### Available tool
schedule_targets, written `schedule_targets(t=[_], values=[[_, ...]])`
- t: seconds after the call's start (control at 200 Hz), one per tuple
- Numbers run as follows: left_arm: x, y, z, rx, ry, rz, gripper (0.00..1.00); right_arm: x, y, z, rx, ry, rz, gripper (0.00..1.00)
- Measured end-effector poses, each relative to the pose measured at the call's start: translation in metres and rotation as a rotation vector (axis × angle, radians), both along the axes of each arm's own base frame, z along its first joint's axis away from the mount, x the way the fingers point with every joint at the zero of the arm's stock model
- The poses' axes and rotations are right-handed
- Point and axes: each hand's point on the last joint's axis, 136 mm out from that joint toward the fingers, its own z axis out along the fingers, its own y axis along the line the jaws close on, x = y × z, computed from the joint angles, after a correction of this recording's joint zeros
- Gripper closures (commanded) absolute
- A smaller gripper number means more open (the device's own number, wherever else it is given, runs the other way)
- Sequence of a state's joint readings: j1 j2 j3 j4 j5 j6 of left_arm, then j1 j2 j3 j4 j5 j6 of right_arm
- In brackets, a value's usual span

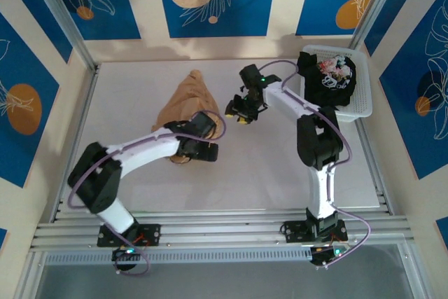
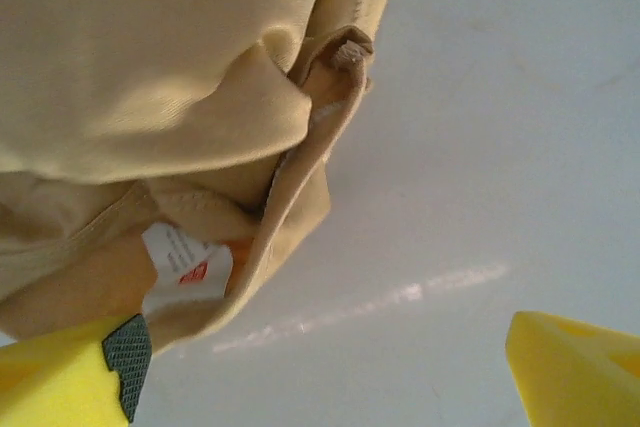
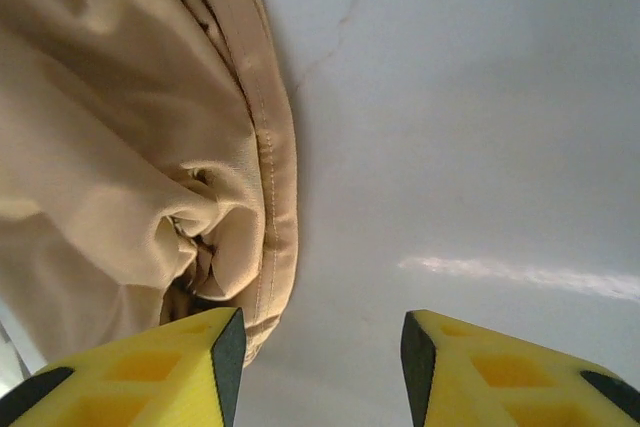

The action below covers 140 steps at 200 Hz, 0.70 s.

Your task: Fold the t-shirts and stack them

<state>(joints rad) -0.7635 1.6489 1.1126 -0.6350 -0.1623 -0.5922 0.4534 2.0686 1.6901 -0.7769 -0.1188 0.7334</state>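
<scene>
So left gripper point(image 2: 322, 347) is spread wide, tan tee point(image 2: 150, 67) just ahead of one finger; right gripper point(image 3: 320, 347) gapes open too, tee's hem beside one finger

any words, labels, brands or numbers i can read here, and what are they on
Nothing can be quoted; no text is legible.
White label sewn inside the tan t-shirt: faint small print and a red mark, too blurred to read.
White-pink print on the black t-shirt lying in the white basket: crumpled and too small to read.
</scene>
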Motion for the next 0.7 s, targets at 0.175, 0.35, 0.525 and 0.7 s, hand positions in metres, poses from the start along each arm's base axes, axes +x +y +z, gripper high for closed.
schedule_targets(t=[0.175, 0.35, 0.525, 0.7], values=[[0.023, 0.03, -0.018, 0.197, -0.04, 0.092, 0.89, -0.001, 0.03, -0.031, -0.013, 0.044, 0.042, 0.52], [0.024, 0.076, -0.01, 0.234, -0.068, 0.191, 1.0, 0.008, 0.058, -0.047, -0.007, 0.05, 0.063, 0.63], [0.016, 0.097, 0.027, 0.157, -0.153, 0.237, 1.0, 0.01, 0.067, -0.058, -0.009, 0.07, 0.046, 0.99], [0.017, 0.111, 0.067, 0.056, -0.244, 0.276, 1.0, 0.015, 0.062, -0.053, -0.016, 0.045, 0.019, 1.0]])
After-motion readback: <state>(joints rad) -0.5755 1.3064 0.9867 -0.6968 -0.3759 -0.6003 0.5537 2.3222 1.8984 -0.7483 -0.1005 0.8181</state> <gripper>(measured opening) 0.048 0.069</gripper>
